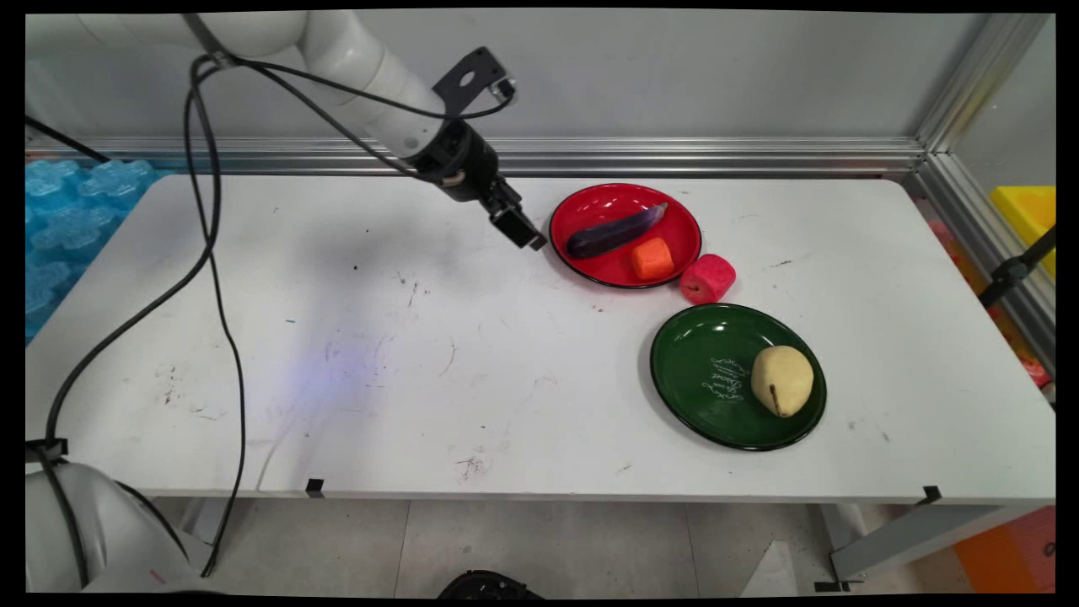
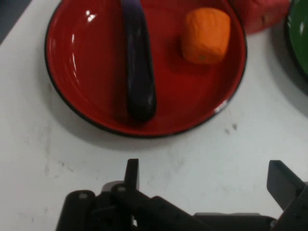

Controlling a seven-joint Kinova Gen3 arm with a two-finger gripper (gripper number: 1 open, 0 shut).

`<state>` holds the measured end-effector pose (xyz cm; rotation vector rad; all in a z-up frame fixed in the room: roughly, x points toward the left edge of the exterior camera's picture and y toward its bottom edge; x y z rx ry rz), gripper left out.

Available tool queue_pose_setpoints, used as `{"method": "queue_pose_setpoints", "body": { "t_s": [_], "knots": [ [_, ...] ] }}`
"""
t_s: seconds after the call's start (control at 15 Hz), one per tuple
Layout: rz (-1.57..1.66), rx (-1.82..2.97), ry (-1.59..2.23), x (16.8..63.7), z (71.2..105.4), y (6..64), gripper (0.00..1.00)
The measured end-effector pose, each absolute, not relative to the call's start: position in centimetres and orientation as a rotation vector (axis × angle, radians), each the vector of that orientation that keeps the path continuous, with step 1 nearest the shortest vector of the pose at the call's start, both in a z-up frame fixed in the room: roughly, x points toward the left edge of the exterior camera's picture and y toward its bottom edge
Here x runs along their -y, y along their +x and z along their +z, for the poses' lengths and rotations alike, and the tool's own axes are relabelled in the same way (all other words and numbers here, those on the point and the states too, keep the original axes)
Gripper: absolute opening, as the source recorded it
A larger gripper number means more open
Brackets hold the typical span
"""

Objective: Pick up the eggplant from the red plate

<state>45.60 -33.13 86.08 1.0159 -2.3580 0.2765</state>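
Start at the left of the table [image 1: 337,354]: you have only bare, scuffed white surface there, with the arm's black cables [image 1: 211,278] hanging over the left end.

Moving right, your gripper [image 1: 527,233] hangs above the table near its far edge, tilted down toward the right. In the hand view its two fingers [image 2: 132,174] stand wide apart with nothing between them; it holds nothing.

Just right of the gripper, at the far edge right of centre, sits the red plate [image 1: 590,206]. The gripper is just short of the plate's near-left rim, not over it. On the plate lies a dark purple eggplant [image 1: 614,233], the nearest thing to the gripper. In the main view its long axis runs diagonally, blunt end toward the gripper and stem end toward the far right. In the hand view it runs almost straight away from the gripper, so the fingers span across that axis. Beside it, toward the plate's near-right rim, stands an orange carrot chunk [image 1: 653,258].

Next, a pink-red apple-like fruit [image 1: 707,278] rests on the table, touching or just beside the red plate's right rim.

Furthest right, toward the near edge, a green plate [image 1: 700,371] carries a yellowish pear [image 1: 782,380] on its right side.
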Motion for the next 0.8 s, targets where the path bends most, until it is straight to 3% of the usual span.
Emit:
{"method": "queue_pose_setpoints", "body": {
  "t_s": [0.8],
  "knots": [
    [0.358,2.279,1.191,40.7,81.9,39.0,1.0]
  ]
}}
